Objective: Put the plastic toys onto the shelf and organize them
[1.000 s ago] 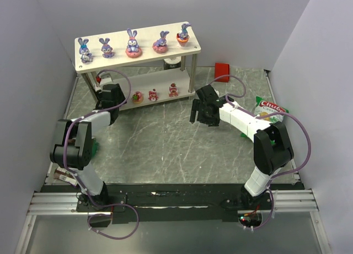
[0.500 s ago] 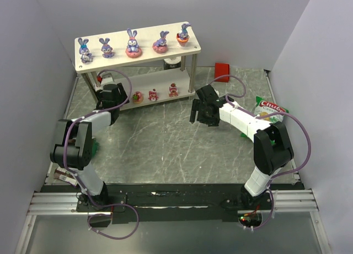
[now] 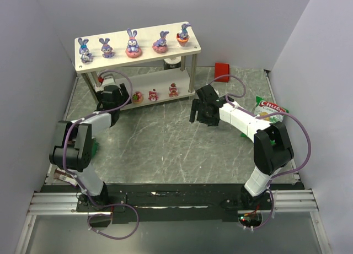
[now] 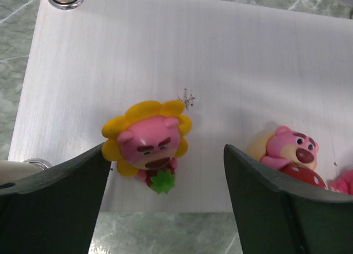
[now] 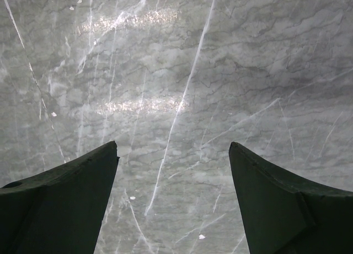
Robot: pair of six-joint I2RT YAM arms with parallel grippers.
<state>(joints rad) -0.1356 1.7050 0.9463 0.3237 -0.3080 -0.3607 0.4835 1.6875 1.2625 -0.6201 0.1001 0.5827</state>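
left gripper (image 4: 165, 174) gapes wide, clear of the sunflower toy (image 4: 150, 145) standing on the lower board of the shelf (image 4: 165, 55); best to back straight out without nudging it. right gripper (image 5: 174, 149) hangs open, empty, off the shelf.

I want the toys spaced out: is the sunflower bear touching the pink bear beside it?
Apart. The left wrist view shows a strip of bare white shelf between the sunflower bear and the pink bear.

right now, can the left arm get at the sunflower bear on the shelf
Probably yes: the left gripper is open, the sunflower bear lies in line with its gap, nothing between. A second pink bear crowds one finger.
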